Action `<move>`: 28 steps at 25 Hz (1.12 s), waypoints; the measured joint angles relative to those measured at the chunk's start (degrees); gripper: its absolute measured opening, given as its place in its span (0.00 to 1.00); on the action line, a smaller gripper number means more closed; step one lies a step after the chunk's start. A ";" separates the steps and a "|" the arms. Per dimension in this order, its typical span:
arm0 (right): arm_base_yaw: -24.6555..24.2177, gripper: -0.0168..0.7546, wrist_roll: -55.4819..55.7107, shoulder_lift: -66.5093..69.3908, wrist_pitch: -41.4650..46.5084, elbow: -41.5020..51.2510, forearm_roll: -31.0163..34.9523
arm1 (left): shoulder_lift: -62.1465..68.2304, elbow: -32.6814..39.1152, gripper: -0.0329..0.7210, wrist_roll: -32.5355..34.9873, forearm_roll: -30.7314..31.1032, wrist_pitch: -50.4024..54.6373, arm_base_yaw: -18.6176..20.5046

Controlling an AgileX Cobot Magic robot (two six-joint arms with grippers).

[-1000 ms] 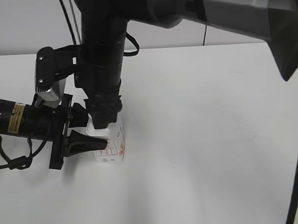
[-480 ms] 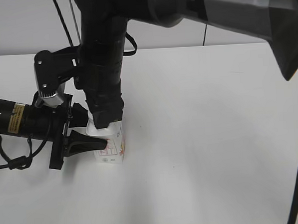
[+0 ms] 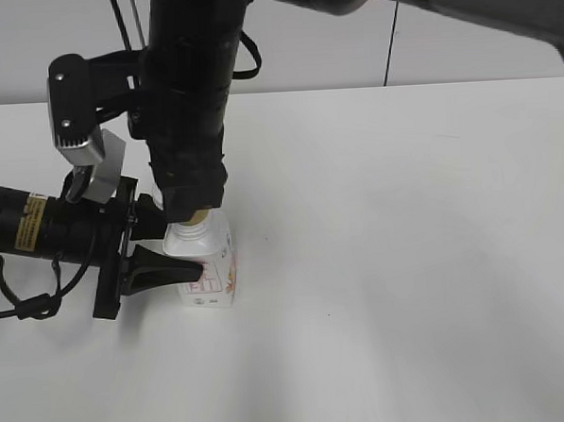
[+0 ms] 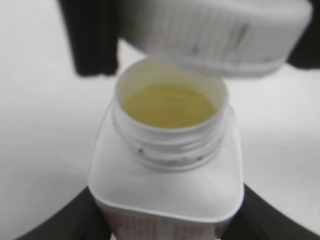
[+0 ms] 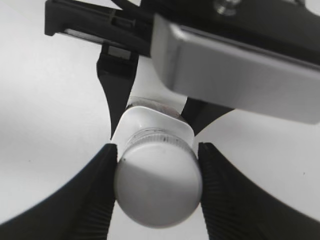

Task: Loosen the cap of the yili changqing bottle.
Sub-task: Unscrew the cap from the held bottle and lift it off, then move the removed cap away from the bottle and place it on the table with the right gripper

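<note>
- White tabletop ran back to a pale wall.
- Right gripper hung over the bottle, jaws pinched on the ribbed rim of the cap, lifted clear of the neck.
- Left gripper was clamped around the body of the yili changqing bottle, upright on the table.
- Yellowish liquid showed inside; the thin body looked squeezable, so grip low.

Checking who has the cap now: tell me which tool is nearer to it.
Right. The right tool is shut on the cap, lifted just above the open neck. The left tool sits lower, clamping the yili changqing bottle by its body.
</note>
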 joint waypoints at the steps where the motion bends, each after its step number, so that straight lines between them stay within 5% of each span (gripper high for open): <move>1: 0.00 0.53 1.04 -0.39 0.00 0.00 -0.27 | 0.00 0.00 0.53 0.00 0.00 0.00 0.00; 9: -0.38 0.53 10.90 -3.82 0.00 0.00 -10.85 | 0.00 0.00 0.53 0.00 0.00 0.00 0.00; 28: -22.04 0.53 29.36 -6.71 0.00 0.57 -4.08 | 0.00 0.00 0.53 -0.03 0.00 0.11 0.00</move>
